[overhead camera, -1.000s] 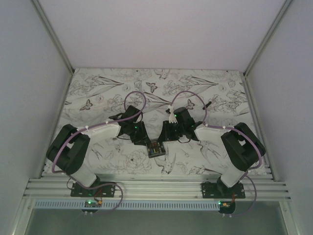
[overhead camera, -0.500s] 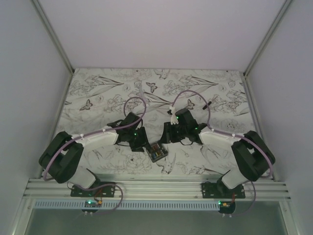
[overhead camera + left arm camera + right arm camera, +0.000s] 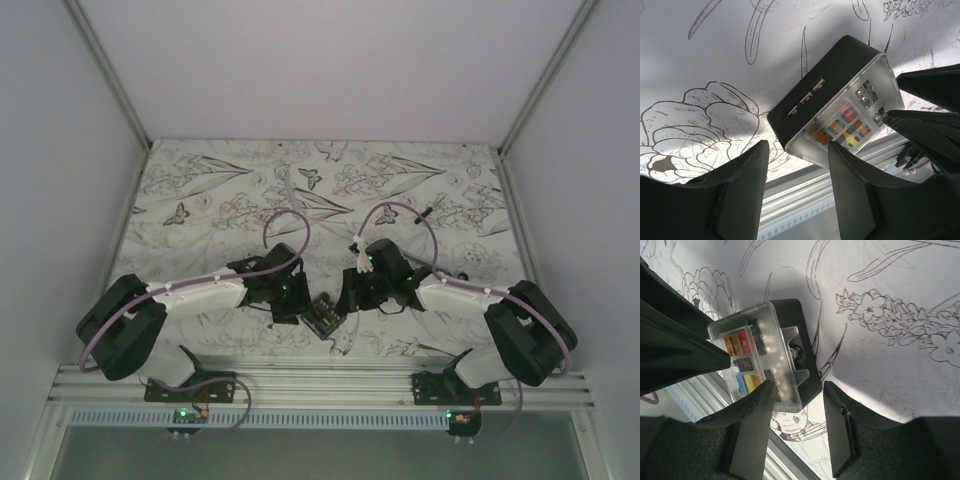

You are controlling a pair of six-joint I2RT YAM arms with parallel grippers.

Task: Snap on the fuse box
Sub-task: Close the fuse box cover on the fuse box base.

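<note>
The fuse box is a small black box with a clear cover over orange, red and yellow fuses. It lies tilted on the flower-printed table near the front edge, between the two grippers. My left gripper is open just left of it. In the left wrist view the fuse box lies just beyond the left gripper, whose right finger reaches the cover's edge. My right gripper is open on the other side. In the right wrist view the right gripper straddles a corner of the fuse box.
A short black stick-like piece lies at the back right of the table. The aluminium rail runs along the near edge, close to the fuse box. White walls close in the left, right and back sides.
Both arms have moved nearer to the front edge. The fuse box has shifted slightly toward the front and turned at an angle between the grippers.
</note>
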